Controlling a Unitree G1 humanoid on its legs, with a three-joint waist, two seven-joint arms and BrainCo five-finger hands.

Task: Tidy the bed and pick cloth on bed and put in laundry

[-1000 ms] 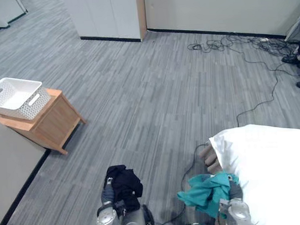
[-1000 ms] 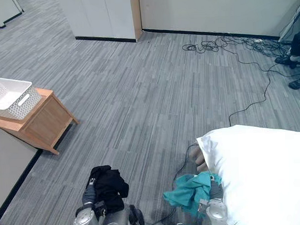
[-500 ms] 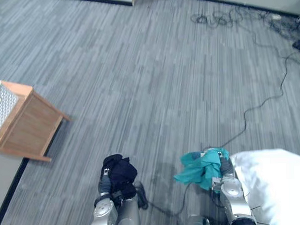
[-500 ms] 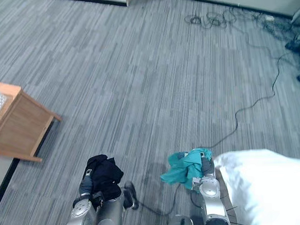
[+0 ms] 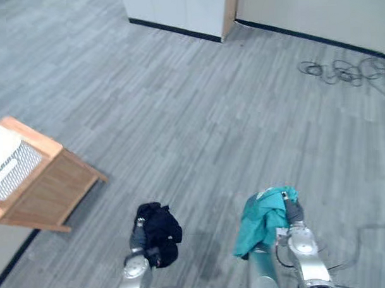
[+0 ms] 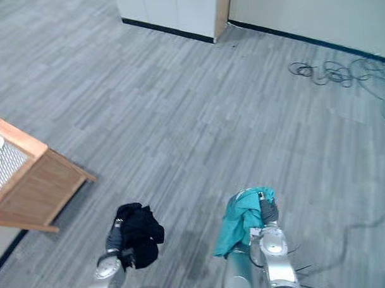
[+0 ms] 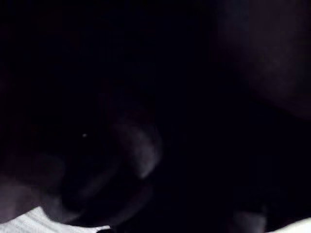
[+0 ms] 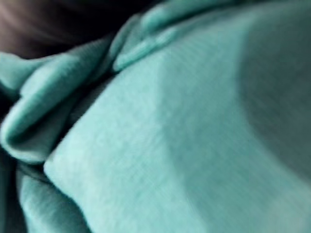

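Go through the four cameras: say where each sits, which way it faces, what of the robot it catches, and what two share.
Left eye view: on the head, looking down at grey floor, wooden stand and white basket; left hand with a black cloth, right hand with a teal cloth.
Right eye view: same scene, slightly offset; both show the cable coils.
Left wrist view: left wrist, pressed into the black cloth.
Right wrist view: right wrist, against the teal cloth.

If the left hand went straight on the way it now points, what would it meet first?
Nothing close: the left hand, holding the black cloth, points over open floor. The wooden table stands off to its left. Far ahead is the white cabinet, though depth is unclear.
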